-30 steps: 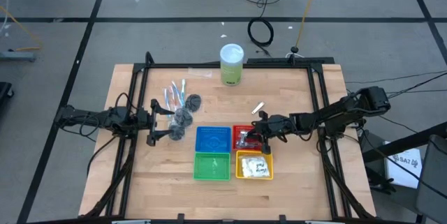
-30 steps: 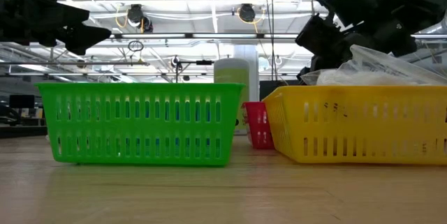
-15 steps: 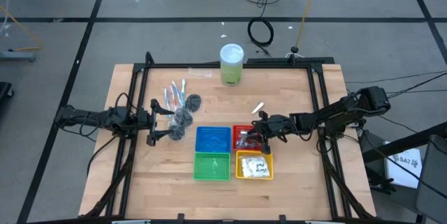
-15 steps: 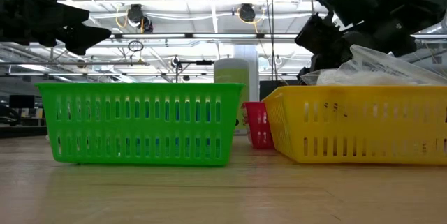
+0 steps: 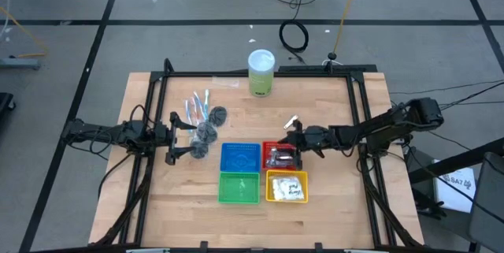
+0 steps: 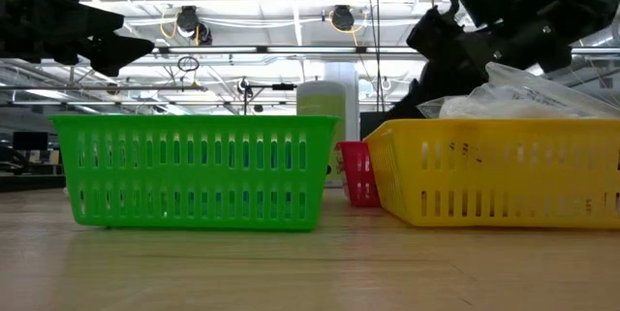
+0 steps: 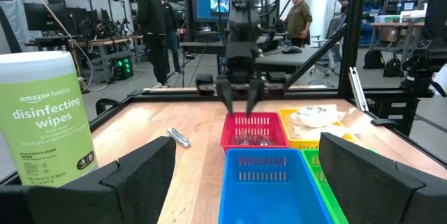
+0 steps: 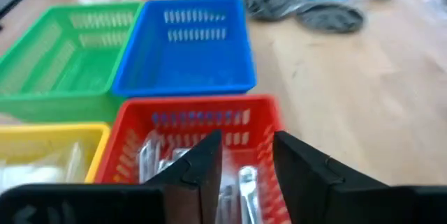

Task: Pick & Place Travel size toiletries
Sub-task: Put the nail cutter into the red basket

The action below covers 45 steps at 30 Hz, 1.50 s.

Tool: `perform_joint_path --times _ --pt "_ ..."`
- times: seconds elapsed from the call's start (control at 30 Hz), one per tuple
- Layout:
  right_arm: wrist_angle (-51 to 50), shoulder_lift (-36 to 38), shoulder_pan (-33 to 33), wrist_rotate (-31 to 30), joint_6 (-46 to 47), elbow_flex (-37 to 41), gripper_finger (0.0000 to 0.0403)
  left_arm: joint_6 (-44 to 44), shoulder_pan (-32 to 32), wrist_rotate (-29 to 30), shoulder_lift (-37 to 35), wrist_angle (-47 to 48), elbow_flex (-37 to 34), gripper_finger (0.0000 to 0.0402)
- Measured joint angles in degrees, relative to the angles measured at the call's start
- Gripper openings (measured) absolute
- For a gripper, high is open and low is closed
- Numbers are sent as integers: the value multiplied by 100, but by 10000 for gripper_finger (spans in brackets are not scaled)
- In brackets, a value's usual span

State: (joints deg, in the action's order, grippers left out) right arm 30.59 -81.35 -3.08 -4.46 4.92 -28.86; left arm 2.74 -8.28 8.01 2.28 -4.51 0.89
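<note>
High view: the right claw (image 5: 294, 138) hangs just above the red basket (image 5: 277, 157), fingers a little apart and holding nothing. Silver nail clippers lie in that basket. The left claw (image 5: 178, 138) waits wide open beside the grey puffs (image 5: 208, 130) on the surface (image 5: 331, 206).

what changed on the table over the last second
The right gripper pulled back from over the small red basket toward the table's far side, jaws opening and empty, the silver nail clippers left inside. The left gripper waited open beside the dark grey round puffs; baskets unmoved.
</note>
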Motion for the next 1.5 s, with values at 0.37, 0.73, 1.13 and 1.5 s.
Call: perform_joint_path --times 0.37,0.73,1.13,1.5 --pt "-907 539 1649 -19 -279 0 171 0 1 2 0 -2 0 347" --pt "-1137 -250 2873 805 -712 9 186 0 -1 2 0 0 0 347" --pt "-1403 -566 2941 1223 -2086 -7 178 0 0 0 0 -1 0 347" --pt "-2423 -454 2940 1174 -1134 -17 171 0 1 2 0 -1 0 347"
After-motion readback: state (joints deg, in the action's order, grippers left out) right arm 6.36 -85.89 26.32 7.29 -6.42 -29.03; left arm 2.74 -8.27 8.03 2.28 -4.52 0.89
